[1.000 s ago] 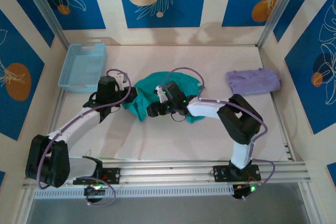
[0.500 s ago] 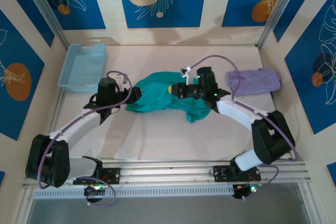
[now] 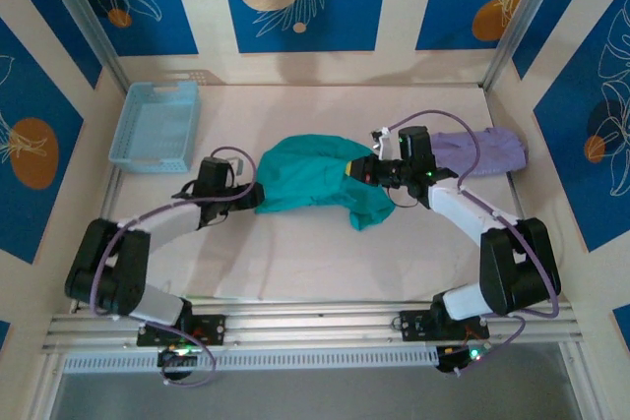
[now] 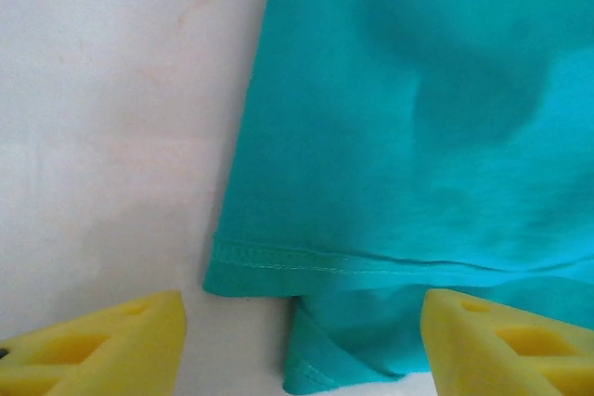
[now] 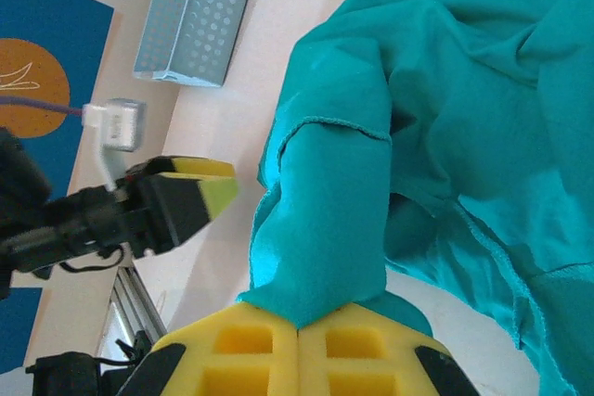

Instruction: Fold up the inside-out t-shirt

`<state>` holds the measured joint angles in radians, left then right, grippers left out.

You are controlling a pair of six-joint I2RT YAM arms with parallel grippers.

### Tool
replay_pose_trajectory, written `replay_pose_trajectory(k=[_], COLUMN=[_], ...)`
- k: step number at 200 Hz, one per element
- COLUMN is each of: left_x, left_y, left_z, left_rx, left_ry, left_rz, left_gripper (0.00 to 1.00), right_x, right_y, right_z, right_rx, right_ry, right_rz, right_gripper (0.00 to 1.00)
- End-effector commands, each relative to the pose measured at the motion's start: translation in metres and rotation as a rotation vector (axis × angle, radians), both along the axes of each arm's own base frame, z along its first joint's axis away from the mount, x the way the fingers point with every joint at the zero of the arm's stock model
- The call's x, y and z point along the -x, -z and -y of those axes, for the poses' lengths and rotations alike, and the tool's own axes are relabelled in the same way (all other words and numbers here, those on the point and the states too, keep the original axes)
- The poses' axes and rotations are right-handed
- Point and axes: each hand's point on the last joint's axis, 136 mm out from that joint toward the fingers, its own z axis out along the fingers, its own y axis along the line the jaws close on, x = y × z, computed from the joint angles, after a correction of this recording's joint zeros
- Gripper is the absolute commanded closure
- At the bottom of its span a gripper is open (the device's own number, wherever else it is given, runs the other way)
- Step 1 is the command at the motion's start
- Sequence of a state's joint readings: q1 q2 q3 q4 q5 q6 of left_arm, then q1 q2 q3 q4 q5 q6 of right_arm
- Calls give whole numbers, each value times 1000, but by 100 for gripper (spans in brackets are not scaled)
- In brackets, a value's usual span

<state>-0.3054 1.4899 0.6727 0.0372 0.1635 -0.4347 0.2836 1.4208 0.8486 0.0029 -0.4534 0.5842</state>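
Presently: table (image 3: pixel 295 253), pale surface, both arms reaching in from the near edge.

T-shirt (image 3: pixel 310 176), teal-green, lies rumpled mid-table between the two grippers, bulk toward the right. Stitched hem and seam edges visible in both wrist views (image 4: pixel 418 136) (image 5: pixel 445 90).

Basket (image 3: pixel 156 127), light blue, at the far left corner, well apart from the shirt.

Lavender garment (image 3: pixel 487 150), folded, far right, just behind the right wrist.

Right gripper (image 3: pixel 359 172): yellow pads pressed together (image 5: pixel 297 326) on a fold of the t-shirt's right side.

Left gripper (image 3: pixel 251 194): jaws apart (image 4: pixel 302 340), low at the shirt's left hem corner, which lies between the pads; neither pad touches cloth.
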Motion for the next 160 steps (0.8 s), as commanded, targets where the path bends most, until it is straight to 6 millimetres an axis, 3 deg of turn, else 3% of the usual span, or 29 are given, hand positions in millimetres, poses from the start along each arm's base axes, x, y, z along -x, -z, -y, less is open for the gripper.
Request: replay_pose_trajectory(k=[1,22,42,56,68,88,108,130,141,160], left_x=[-19,-34,-45,-53,-60,-64,-52,-24,-11,2], left_y=[-2,3,2,-9,-34,-110,-216,-330,-374,-427], left_z=[9,14,25,30,32,29,26,18,11,-1], left_rx=[6,4,43,66,86,116,206,294,297,263], left_ry=[22,25,52,65,70,63,50,53,42,20], left_rz=[21,25,35,72,132,303,525,766,861,979], left_gripper=[36,46,67,83,97,100,100,100,100,100], right_x=[5,6,4,-1,-6,-10,-2,17,26,40], right_y=[9,12,6,-10,-34,-91,-159,-233,-264,-309], right_z=[-2,-2,0,3,6,18,24,28,30,36], right_rx=[-10,-11,-13,-20,-25,-11,-17,-34,-43,-55], right_ry=[-21,-22,-18,-8,1,33,46,50,59,81], right_rz=[-45,-47,-29,15,76,225,406,580,656,762], right_gripper=[100,100,100,100,100,100,100,100,100,100])
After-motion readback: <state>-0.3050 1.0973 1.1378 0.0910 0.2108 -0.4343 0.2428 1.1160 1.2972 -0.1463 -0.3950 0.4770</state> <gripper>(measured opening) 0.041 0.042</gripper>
